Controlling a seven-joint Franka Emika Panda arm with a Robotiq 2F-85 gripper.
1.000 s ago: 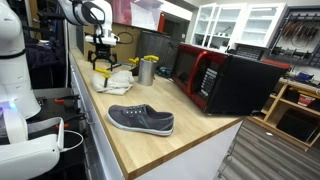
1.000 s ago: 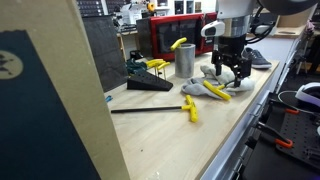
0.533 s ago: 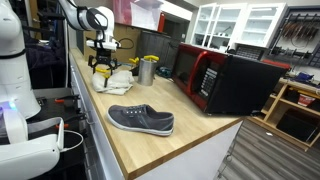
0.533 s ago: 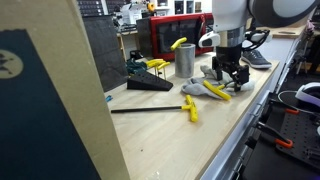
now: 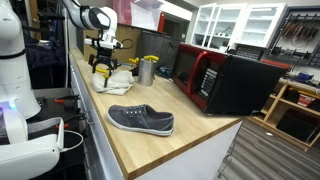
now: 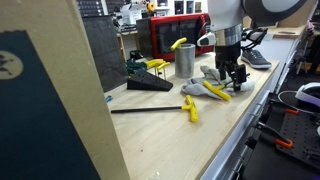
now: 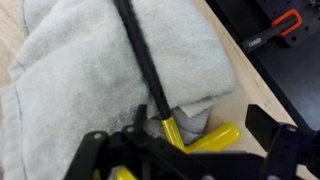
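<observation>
Where the hand [image 7: 182, 152] looks down, one yellow-handled tool [image 7: 150, 85] lies on top of one crumpled pale towel [image 7: 90, 70]. Its thin black shaft runs across the cloth, and its yellow grip ends between the two fingers. The yellow crossbar of that grip lies at the edge of the towel. So the wrist view shows one such handle clearly; a small yellow piece at the bottom edge is cut off too much to name.

In an exterior view the towel [image 5: 112, 78] rests on the wooden table [image 5: 190, 135], toward its far end. One metal cup [image 6: 185, 62] stands upright just beside the towel, with something yellow sticking out of it. One long tool [image 6: 188, 108], with a black shaft and a yellow handle, lies flat on the table near the towel. One black wedge [image 6: 150, 85] lies behind it. One grey shoe [image 5: 141, 120] sits well apart from the towel, nearer to the camera, and one dark microwave [image 5: 225, 80] with a red front stands along the back.

The arm comes down from above and the hand points straight down, low over the towel. Its fingers are spread wide and grip nothing. Whether the fingertips touch the cloth I cannot tell.
</observation>
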